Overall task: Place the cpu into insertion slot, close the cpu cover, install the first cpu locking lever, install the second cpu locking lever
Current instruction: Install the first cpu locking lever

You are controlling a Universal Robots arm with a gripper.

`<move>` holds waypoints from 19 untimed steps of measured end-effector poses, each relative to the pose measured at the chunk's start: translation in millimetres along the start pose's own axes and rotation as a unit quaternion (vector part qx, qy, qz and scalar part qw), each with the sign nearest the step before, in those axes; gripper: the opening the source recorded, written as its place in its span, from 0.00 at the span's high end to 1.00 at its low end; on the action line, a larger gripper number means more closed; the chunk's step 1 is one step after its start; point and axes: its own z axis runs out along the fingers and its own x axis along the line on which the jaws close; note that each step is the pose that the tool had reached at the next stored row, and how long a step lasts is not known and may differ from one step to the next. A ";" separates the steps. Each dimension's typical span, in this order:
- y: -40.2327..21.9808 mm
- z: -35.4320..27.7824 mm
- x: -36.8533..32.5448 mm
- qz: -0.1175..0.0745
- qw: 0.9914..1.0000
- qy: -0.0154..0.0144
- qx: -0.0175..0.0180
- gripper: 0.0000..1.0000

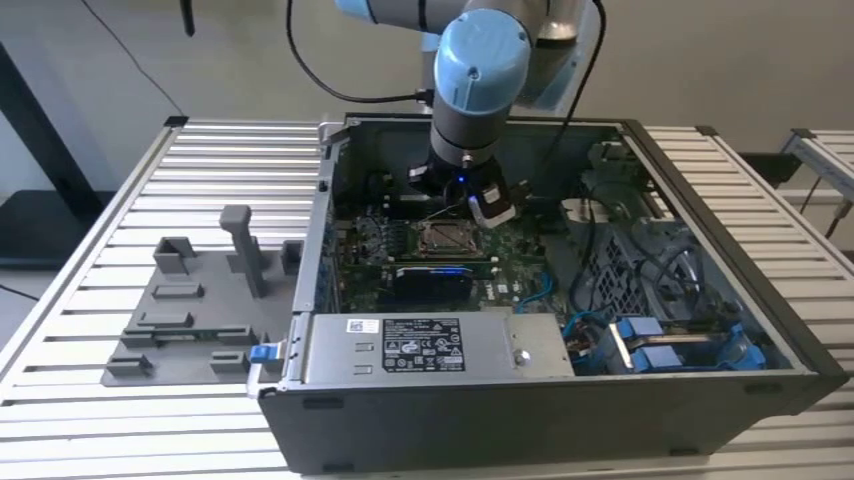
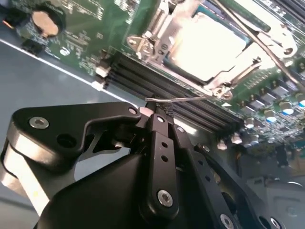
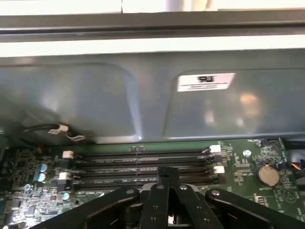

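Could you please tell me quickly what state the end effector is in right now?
End effector: closed; the end of a thin wire lever sits right at its tip, but whether it is gripped cannot be told.

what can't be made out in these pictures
cpu, second wrist view: glare washes out its face.
locking lever tip, second wrist view: the gripper hides whether they touch.
insertion slot, exterior view: too small to tell whether it is latched shut.
memory slots, first wrist view: the gripper covers part of the nearest one.
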 end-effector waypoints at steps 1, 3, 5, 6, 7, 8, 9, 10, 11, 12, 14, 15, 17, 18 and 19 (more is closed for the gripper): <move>-0.2 -0.2 3.3 -0.001 1.000 -0.001 0.000 0.89; -1.1 -0.8 8.4 -0.002 1.000 -0.003 0.000 0.89; -2.3 -1.6 14.4 -0.004 1.000 -0.007 -0.001 0.89; -2.9 -2.0 17.7 -0.005 1.000 -0.009 -0.001 0.89; -3.8 -2.4 20.8 -0.006 1.000 -0.011 -0.001 0.89; -5.0 -3.1 23.1 -0.007 1.000 -0.012 -0.001 0.89; -6.5 -3.8 25.3 -0.007 1.000 -0.014 -0.001 0.89; -7.9 -4.8 27.4 -0.008 1.000 -0.015 -0.001 0.89; -9.3 -5.6 28.5 -0.008 1.000 -0.015 -0.001 0.89; -10.5 -6.1 29.3 -0.008 1.000 -0.016 -0.001 0.89; -11.7 -5.5 30.3 -0.009 1.000 -0.016 -0.001 0.89; -12.4 -4.5 30.8 -0.009 1.000 -0.016 -0.001 0.89; -13.9 -2.1 31.8 -0.009 1.000 -0.016 -0.001 0.89; -14.6 -0.7 31.8 -0.009 1.000 -0.016 0.000 0.89; -15.4 0.8 31.8 -0.009 1.000 -0.016 0.000 0.89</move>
